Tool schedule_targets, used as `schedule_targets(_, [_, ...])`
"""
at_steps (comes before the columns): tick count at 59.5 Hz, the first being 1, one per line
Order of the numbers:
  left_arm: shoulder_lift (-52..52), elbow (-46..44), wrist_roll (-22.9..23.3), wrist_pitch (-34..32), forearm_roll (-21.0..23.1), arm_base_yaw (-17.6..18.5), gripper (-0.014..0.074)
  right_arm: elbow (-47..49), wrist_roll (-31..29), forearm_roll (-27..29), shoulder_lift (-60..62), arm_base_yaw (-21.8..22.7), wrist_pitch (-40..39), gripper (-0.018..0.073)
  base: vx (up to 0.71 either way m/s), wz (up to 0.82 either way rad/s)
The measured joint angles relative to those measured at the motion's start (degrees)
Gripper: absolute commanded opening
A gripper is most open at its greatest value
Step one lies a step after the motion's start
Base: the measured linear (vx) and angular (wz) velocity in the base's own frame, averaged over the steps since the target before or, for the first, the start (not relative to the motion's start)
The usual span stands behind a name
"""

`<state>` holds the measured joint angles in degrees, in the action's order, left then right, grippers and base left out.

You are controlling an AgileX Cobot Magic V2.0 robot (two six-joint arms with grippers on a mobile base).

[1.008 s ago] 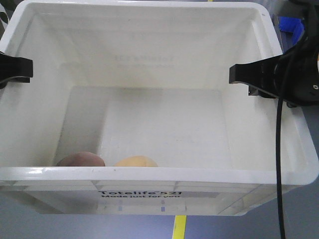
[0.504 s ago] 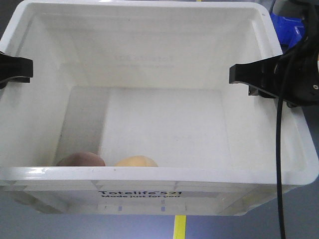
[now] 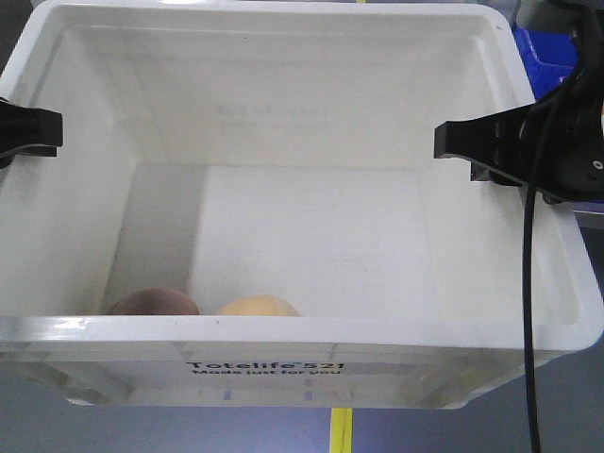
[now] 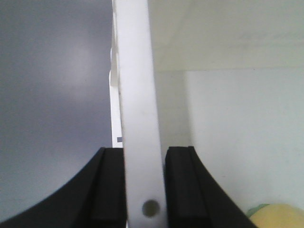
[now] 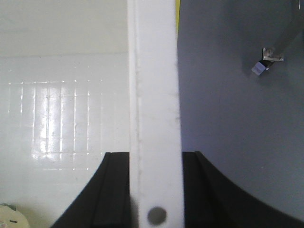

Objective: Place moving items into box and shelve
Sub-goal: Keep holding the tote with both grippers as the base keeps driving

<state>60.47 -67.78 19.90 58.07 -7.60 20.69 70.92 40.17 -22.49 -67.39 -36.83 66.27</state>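
Blue bin (image 3: 549, 47) beyond the far corner shows more than a second ago; left gripper (image 4: 142, 164) and right gripper (image 5: 155, 164) each pinch a side rim of the white box (image 3: 302, 330), pinkish-brown plush (image 3: 151, 302) and yellow-orange plush (image 3: 257, 306) lying side by side at its near wall.

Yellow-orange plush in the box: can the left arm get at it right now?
Probably not. The left gripper is shut on the box rim, the right gripper on the opposite rim, and the box seems carried between them. Nothing covers the yellow-orange plush, but reaching it means letting go.
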Motion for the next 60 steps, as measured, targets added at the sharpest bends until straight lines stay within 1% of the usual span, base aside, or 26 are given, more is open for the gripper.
schedule_targets(60, [0.00, 0.00, 0.00, 0.00, 0.00, 0.00, 0.0067, 0.00, 0.00, 0.00, 0.00, 0.00, 0.00, 0.0127, 0.43, -0.08])
